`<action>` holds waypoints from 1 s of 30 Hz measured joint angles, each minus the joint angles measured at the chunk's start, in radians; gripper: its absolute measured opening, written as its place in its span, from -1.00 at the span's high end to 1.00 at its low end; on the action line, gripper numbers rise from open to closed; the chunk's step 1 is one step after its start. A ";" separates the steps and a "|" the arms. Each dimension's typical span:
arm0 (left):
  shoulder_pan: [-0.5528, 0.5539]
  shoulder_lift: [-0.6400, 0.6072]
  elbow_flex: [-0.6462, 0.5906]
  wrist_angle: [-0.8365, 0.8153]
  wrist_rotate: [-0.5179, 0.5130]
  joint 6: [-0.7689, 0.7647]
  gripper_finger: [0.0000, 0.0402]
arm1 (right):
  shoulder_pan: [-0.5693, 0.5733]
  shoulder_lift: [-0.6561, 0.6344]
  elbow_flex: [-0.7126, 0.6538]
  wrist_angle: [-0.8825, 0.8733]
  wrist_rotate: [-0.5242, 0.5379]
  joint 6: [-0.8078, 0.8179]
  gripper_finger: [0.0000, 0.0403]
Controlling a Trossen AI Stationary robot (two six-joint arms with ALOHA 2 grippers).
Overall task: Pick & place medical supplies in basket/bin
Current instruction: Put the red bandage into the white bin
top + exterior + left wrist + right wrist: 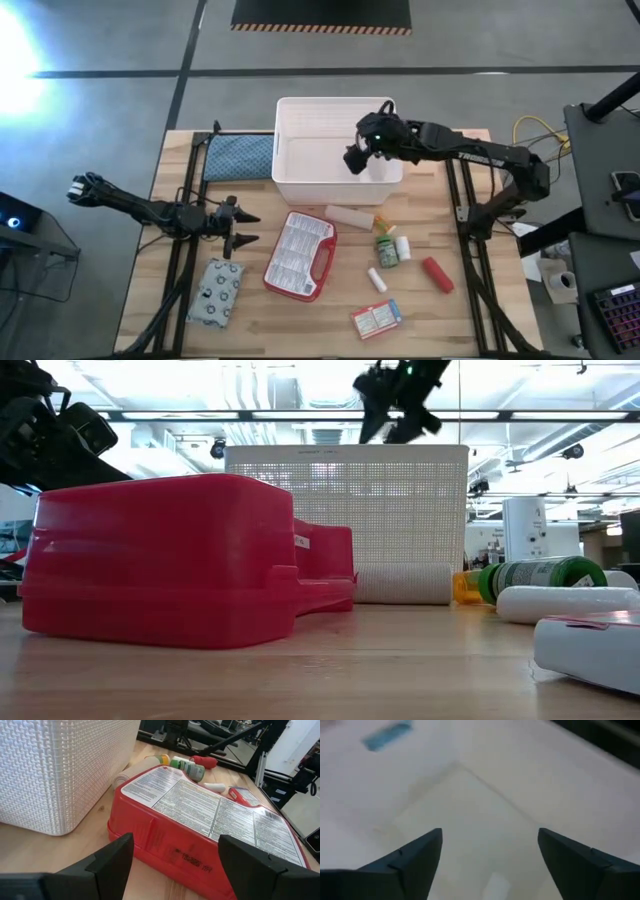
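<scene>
The white slotted basket (300, 150) stands at the table's far middle. My right gripper (354, 160) hangs open over its right half; the right wrist view looks down at the basket's pale floor (470, 810), nothing between the fingers. The flat red-edged case (299, 256) lies flat in front of the basket. My left gripper (243, 228) is open just left of it, and in the left wrist view the case (200, 830) fills the gap ahead of the fingers. The grey-white pouch (215, 292) lies near the table's front left.
A pale roll (350, 217), green bottle (386, 250), white tubes (377, 279), red cylinder (436, 274) and small box (376, 319) lie right of the case. The blue quilted pad (240, 155) lies left of the basket. Bare wood shows along the near edge.
</scene>
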 joint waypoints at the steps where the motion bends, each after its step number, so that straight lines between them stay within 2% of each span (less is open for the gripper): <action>1: 0.000 0.000 0.000 0.000 0.000 0.000 -0.34 | 0.025 -0.015 0.012 0.013 -0.001 -0.024 -0.62; 5: 0.000 0.000 0.000 0.000 0.000 0.000 -0.34 | 0.136 -0.077 0.045 0.010 0.035 -0.067 -0.63; 8: 0.000 0.000 0.000 0.000 0.000 0.000 -0.34 | 0.200 -0.122 0.045 -0.024 0.044 -0.012 -0.62; 11: 0.001 0.000 0.000 0.001 -0.026 0.000 -0.34 | 0.252 -0.161 0.045 -0.179 0.045 0.159 -0.62; 18: 0.000 0.000 0.000 0.002 -0.035 0.000 -0.34 | 0.368 -0.175 0.030 -0.776 -0.024 0.745 -0.62; 20: 0.000 0.000 0.000 0.003 -0.035 -0.004 -0.34 | 0.410 -0.175 0.004 -0.847 -0.055 0.826 -0.62; 23: 0.000 0.000 -0.001 0.015 -0.036 -0.062 -0.34 | 0.473 -0.182 -0.072 -0.812 -0.140 0.843 -0.62; 27: 0.000 -0.001 -0.002 0.040 -0.038 -0.263 -0.34 | 0.568 -0.176 -0.185 -0.812 -0.312 0.882 -0.62; 30: 0.000 0.000 -0.002 0.039 -0.037 -0.431 -0.34 | 0.651 -0.173 -0.287 -0.788 -0.397 0.957 -0.62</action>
